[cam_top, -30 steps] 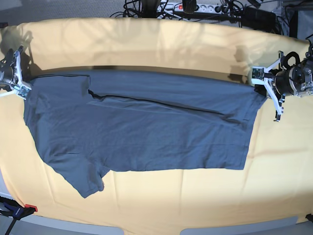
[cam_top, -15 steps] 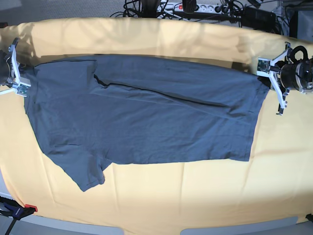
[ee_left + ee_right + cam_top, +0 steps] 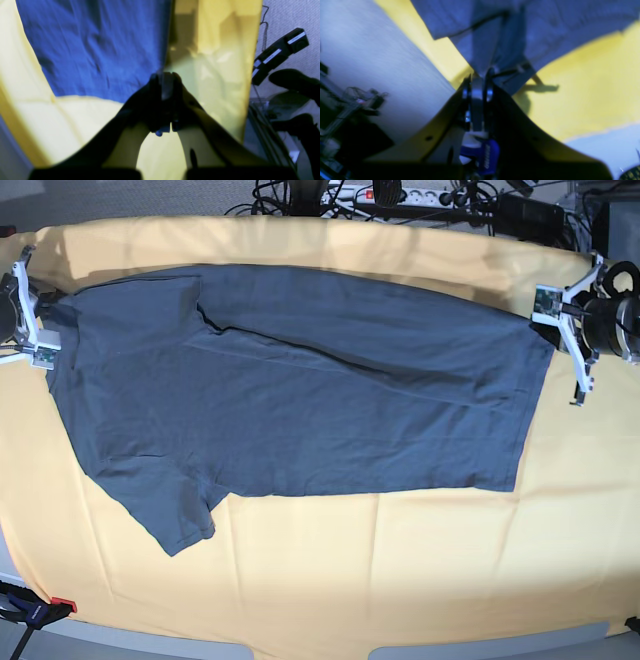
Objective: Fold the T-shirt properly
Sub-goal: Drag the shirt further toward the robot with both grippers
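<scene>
The dark blue-grey T-shirt is held up, stretched sideways above the yellow table cloth, one short sleeve pointing at the front left. My left gripper is shut on its far right corner. In the left wrist view the fingertips pinch the shirt at its edge. My right gripper is shut on the far left corner. The right wrist view shows the gripper pinching a bunch of the cloth and holding it high above the table.
A power strip and tangled cables lie beyond the table's far edge. A red-tipped clamp sits at the front left corner. Black boxes lie on the floor beside the left arm.
Both grippers have moved toward the far edge of the table, carrying the shirt's top edge with them. The shirt now hides more of the cloth at the back.
</scene>
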You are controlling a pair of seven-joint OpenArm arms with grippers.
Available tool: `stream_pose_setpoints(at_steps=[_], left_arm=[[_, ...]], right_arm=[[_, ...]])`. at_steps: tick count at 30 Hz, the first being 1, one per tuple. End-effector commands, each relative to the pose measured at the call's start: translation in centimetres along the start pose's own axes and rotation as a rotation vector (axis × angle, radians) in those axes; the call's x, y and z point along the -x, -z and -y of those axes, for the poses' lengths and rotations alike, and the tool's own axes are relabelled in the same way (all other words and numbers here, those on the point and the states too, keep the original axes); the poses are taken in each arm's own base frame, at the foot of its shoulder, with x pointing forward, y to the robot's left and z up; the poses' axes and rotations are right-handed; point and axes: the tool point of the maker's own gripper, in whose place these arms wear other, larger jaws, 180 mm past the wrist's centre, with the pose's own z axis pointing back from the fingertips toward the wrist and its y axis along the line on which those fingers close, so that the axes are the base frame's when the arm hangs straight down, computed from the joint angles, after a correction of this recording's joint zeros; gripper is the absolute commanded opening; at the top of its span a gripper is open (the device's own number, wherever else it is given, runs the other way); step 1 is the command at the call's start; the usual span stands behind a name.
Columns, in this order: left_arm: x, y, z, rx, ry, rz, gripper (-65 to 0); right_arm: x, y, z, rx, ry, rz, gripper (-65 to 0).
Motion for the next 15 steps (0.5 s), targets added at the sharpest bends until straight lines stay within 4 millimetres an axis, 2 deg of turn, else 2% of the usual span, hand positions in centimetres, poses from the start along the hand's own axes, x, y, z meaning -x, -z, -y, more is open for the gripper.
stream_pose_setpoints(at_steps=[1, 4, 8, 13, 15], left_arm=[[-0.6, -0.3, -0.1, -0.002, 0.012, 0.013, -65.0], [-1.6, 0.0, 1.1, 0.032, 0.023, 0.037, -65.0], [-1.8, 0.2, 1.5, 0.045, 0.022, 0.041, -65.0], [-1.1, 0.2, 1.4, 0.042, 0.009, 0.024, -65.0], [-0.2, 0.3, 1.2, 0.036, 0.014, -0.005, -65.0]], right_arm=[[-0.1, -1.2, 0.6, 0.021, -0.011, -0.004, -65.0], [-0.9, -1.5, -0.3, -0.038, -0.005, 0.041, -65.0], [-0.7, -2.0, -0.2, -0.038, -0.009, 0.033, -65.0], [-0.6, -2.0, -0.1, -0.032, -0.01, 0.028, -65.0], [-0.3, -2.0, 0.3, -0.008, -0.013, 0.008, -65.0]])
